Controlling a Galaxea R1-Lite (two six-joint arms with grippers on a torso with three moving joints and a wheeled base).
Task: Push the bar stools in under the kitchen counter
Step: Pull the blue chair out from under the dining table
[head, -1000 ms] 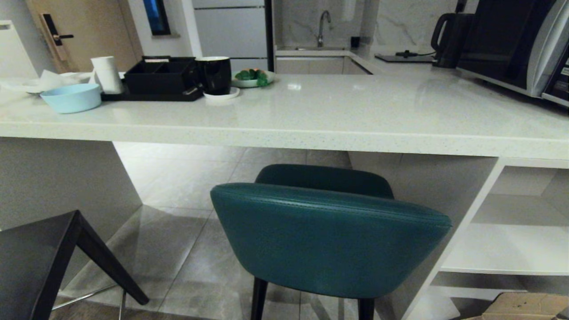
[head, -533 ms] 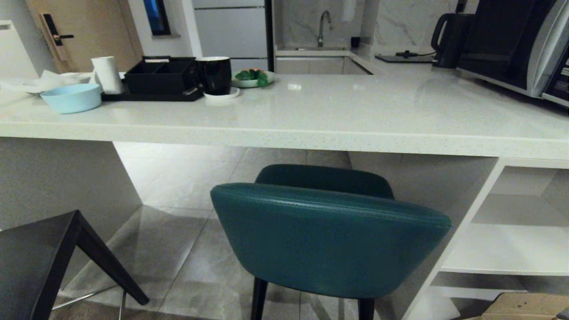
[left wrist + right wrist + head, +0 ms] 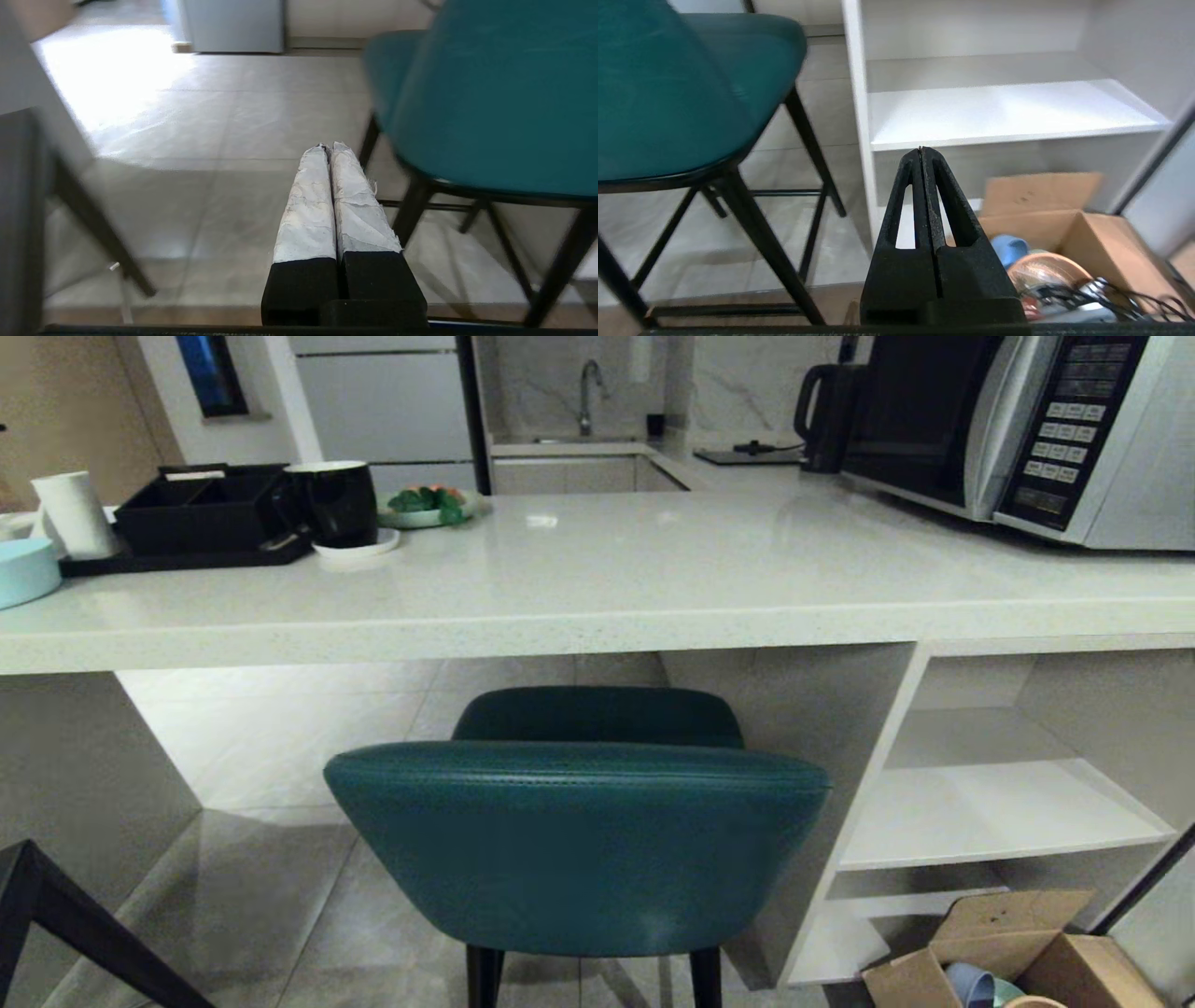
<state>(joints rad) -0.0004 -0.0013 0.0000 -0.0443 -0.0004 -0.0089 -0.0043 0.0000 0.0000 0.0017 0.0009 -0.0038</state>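
Observation:
A rounded teal bar stool (image 3: pixel 579 840) with thin black legs stands right in front of me, its back toward me and its seat partly under the off-white kitchen counter (image 3: pixel 560 616). A corner of the dark grey stool (image 3: pixel 56 933) shows at the lower left. Neither arm appears in the head view. My left gripper (image 3: pixel 328 148) is shut and empty, low beside the teal stool (image 3: pixel 495 93); the dark stool (image 3: pixel 28 210) is on its other side. My right gripper (image 3: pixel 920 150) is shut and empty, between the teal stool (image 3: pixel 677 88) and the white shelving (image 3: pixel 999 112).
On the counter stand a black tray (image 3: pixel 177 523), a black mug (image 3: pixel 331 504), a pale blue bowl (image 3: pixel 23 574), a kettle (image 3: pixel 826 415) and a microwave (image 3: pixel 1018 429). White open shelves (image 3: pixel 990 812) are at the right. An open cardboard box (image 3: pixel 999 957) of oddments sits on the floor.
The whole head view has shifted: the scene slid left, so the teal stool sits more squarely in front and the shelving and box came further into view. Nothing itself moved.

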